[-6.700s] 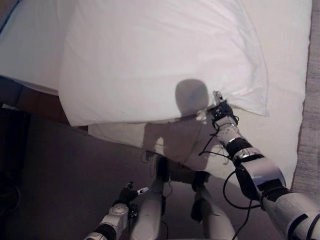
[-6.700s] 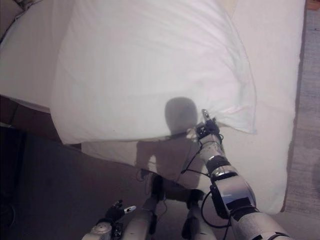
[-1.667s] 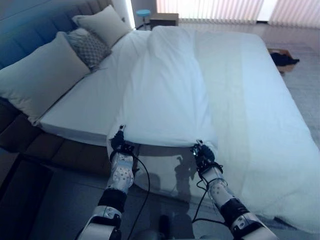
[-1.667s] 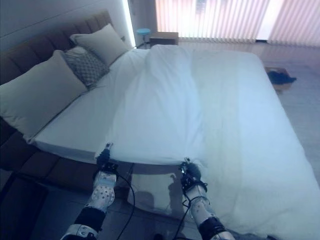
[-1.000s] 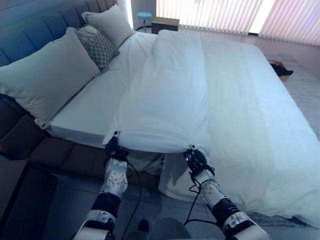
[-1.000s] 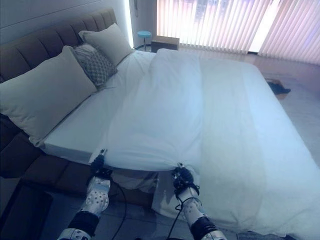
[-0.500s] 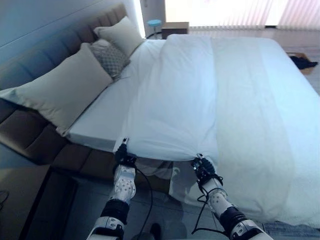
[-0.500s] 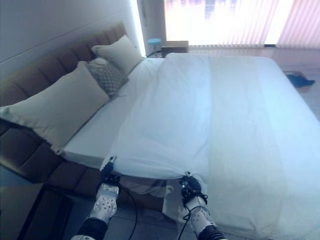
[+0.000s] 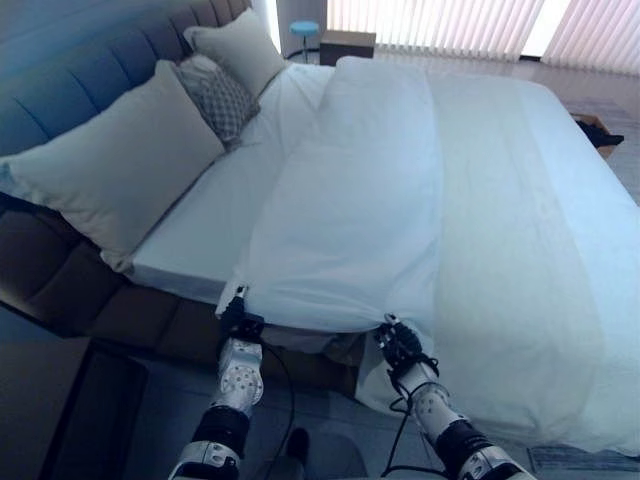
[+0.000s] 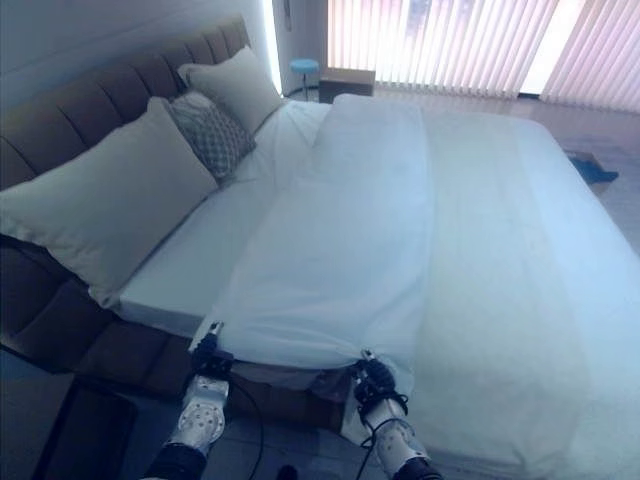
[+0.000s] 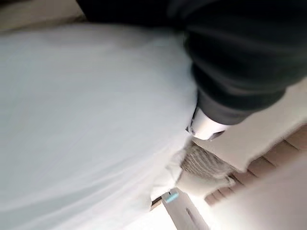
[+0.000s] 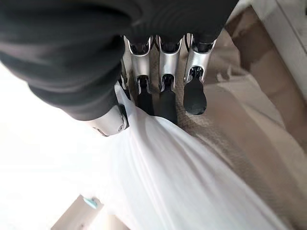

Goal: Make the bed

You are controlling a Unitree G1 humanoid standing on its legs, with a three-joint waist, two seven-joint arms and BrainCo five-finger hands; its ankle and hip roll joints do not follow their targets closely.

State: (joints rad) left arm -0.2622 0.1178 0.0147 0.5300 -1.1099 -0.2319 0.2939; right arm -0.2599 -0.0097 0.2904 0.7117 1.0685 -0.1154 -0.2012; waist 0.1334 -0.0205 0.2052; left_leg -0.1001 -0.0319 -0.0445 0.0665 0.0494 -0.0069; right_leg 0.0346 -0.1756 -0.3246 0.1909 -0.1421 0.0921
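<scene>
While I look down from the head cameras, my left hand [image 9: 240,318] and my right hand [image 9: 398,346] are both at the near side of the bed [image 9: 180,262], each pinching the folded edge of the white duvet [image 9: 350,230]. From the right wrist I see the fingers [image 12: 194,93] curled on the cloth; the left wrist shows the cloth right against the hand. Between the hands the edge is lifted off the mattress. Beyond, the duvet lies doubled along the middle of the bed. Farther left, three pillows [image 9: 120,160] lean on the headboard [image 10: 90,85], and blinds [image 10: 450,45] stand at the back
</scene>
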